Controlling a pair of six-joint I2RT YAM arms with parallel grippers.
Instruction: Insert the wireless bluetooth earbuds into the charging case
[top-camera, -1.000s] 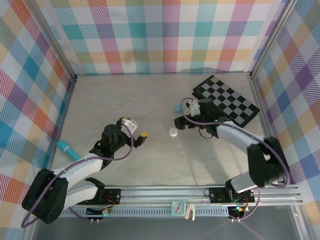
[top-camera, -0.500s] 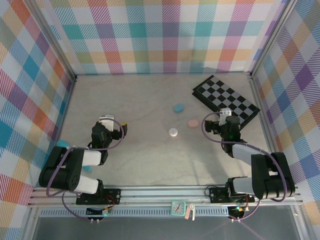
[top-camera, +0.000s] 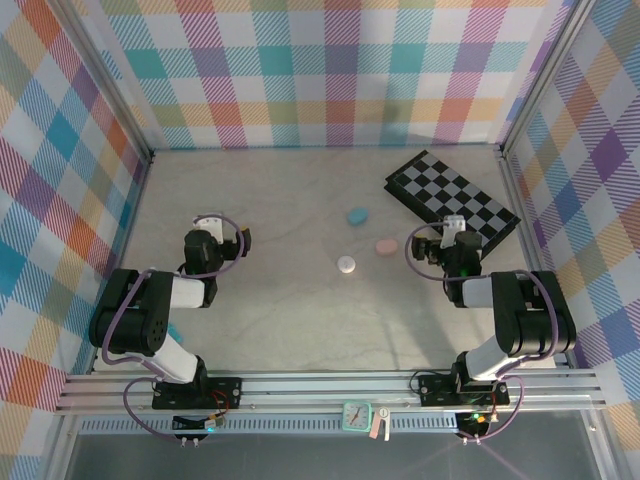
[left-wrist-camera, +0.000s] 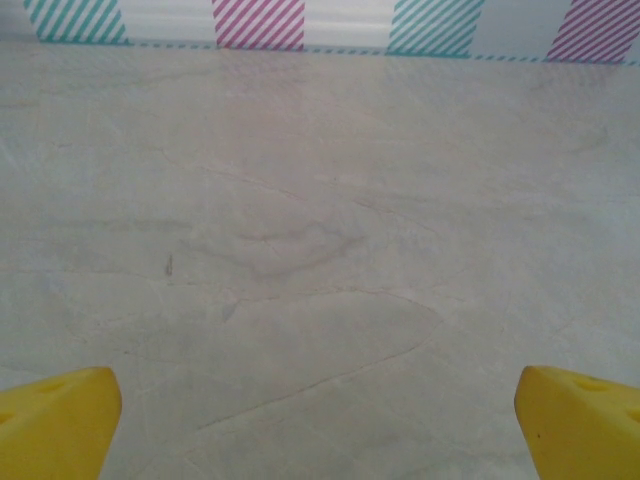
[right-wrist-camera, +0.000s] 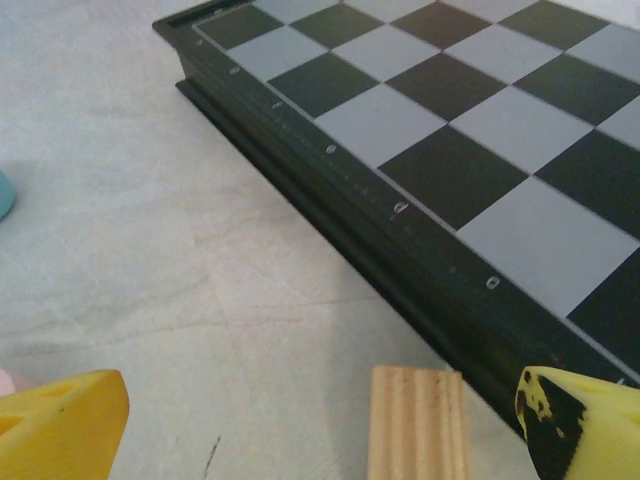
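both arms folded back, jaws wide, three small pieces mid-table

tabletop (top-camera: 290, 200) is pale beige, stone-look with faint veins, bare ahead of the left gripper (left-wrist-camera: 320, 425). plaid cloth walls (top-camera: 320, 70) in teal, pink, orange and purple close three sides. aluminium posts (top-camera: 100, 80) run up the corners and a slotted rail (top-camera: 330, 385) runs along the near edge.

left gripper: yellow tips at the frame edges, wide apart, nothing between. right gripper (right-wrist-camera: 320, 430): same, spread wide, holding nothing.

teal piece (top-camera: 357, 215), pink piece (top-camera: 385, 246) and white piece (top-camera: 346, 265) lie loose mid-table, apart from each other, between the two arms. pink is nearest the right gripper. buds or closed cases, can't tell at this size.

chessboard (top-camera: 455, 195) lies flat at far right, skewed to the walls. ribbed wooden block (right-wrist-camera: 415, 425) sits just beside its near edge.
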